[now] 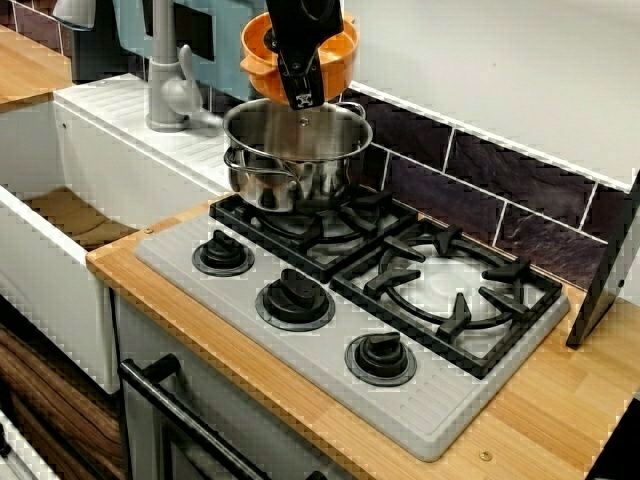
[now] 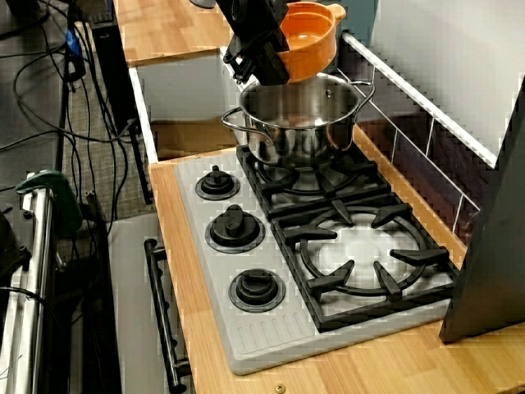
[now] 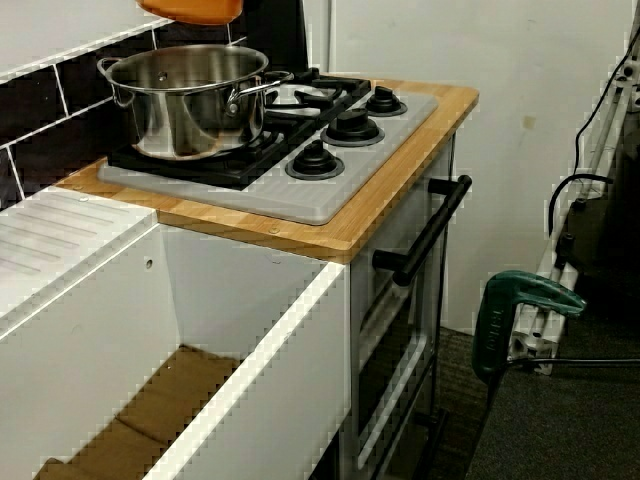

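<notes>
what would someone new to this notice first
An orange bowl hangs tilted in the black gripper, directly over a shiny steel pot. The pot stands on the burner nearest the white sink, on a grey two-burner hob set in a wooden counter. The other burner has nothing on it, and three black knobs line the hob's front edge.

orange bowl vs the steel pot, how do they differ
The orange bowl is matte orange; the steel pot is shiny metal. The orange bowl hangs tilted in the gripper; the steel pot stands upright on a burner grate below it. The steel pot is wider and deeper than the orange bowl. Both are round and open-topped.
</notes>
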You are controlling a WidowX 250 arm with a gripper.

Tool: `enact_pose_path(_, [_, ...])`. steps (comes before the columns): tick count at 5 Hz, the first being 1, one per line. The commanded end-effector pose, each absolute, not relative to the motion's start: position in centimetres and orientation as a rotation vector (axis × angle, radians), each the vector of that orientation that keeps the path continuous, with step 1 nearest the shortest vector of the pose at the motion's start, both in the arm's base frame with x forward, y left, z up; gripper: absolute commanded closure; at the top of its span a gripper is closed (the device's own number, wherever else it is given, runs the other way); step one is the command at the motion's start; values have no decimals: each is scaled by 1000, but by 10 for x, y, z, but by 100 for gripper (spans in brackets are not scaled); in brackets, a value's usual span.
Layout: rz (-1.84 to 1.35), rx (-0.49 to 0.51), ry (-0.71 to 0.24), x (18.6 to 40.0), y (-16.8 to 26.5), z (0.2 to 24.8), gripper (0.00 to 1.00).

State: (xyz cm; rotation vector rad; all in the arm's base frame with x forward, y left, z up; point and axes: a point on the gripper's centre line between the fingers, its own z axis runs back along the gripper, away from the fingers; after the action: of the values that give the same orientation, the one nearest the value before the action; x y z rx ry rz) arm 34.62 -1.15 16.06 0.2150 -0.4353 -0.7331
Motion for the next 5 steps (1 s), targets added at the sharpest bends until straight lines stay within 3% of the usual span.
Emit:
enact_pose_path(1, [-899,115,-507,322,-39,184,100])
enact_pose_path(3, [-1069,-78,-594,312,-76,199,100])
enact_pose_path(5, [-1214,-138,-546,305,-131,183,100])
